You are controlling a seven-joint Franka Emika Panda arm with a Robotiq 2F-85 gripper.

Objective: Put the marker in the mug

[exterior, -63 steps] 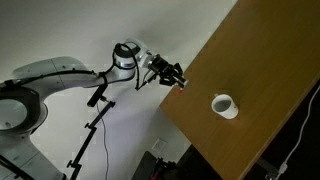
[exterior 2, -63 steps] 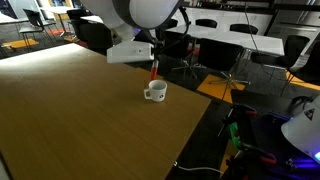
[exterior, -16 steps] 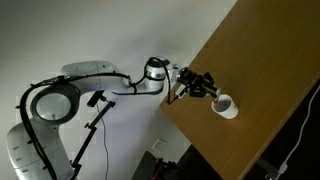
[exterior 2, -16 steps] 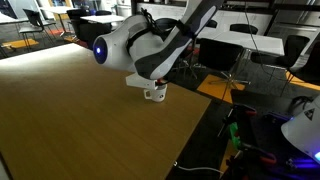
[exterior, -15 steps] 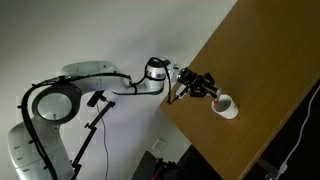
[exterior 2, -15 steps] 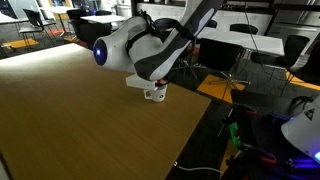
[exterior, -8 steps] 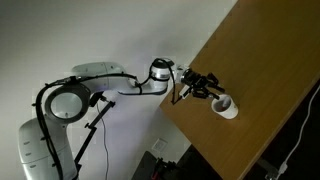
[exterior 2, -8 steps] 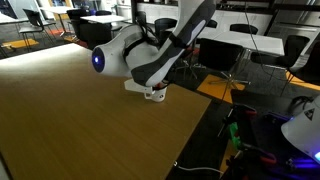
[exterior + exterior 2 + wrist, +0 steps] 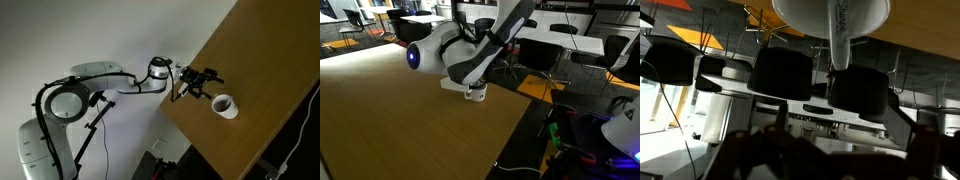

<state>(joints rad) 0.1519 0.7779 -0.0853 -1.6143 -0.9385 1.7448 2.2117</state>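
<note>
At the edge of the wooden table point(image 9: 265, 70) in an exterior view, your gripper point(image 9: 206, 82) hangs just beside the mug point(image 9: 224, 106), a little apart from its rim. Its fingers look spread, with nothing between them. The mug stands upright on the wood, near the table's edge. The marker is too small to make out from this camera.

Across the table point(image 9: 390, 120) in an exterior view, your arm point(image 9: 460, 55) fills the middle of the picture and covers the top of the mug point(image 9: 474, 95); only its white lower part shows beneath the arm. The fingers are hidden there, so you cannot read their state from this side.

Up in the wrist view, the scene stands upside down. The mug point(image 9: 800, 12) sits at the top edge, and the marker point(image 9: 838, 40) shows as a pale stick crossing its white body and jutting past it. It is inside the mug. The gripper point(image 9: 830, 150) is a dark blur along the bottom, released and well apart from the marker. Dark chairs point(image 9: 780, 75) stand behind.
</note>
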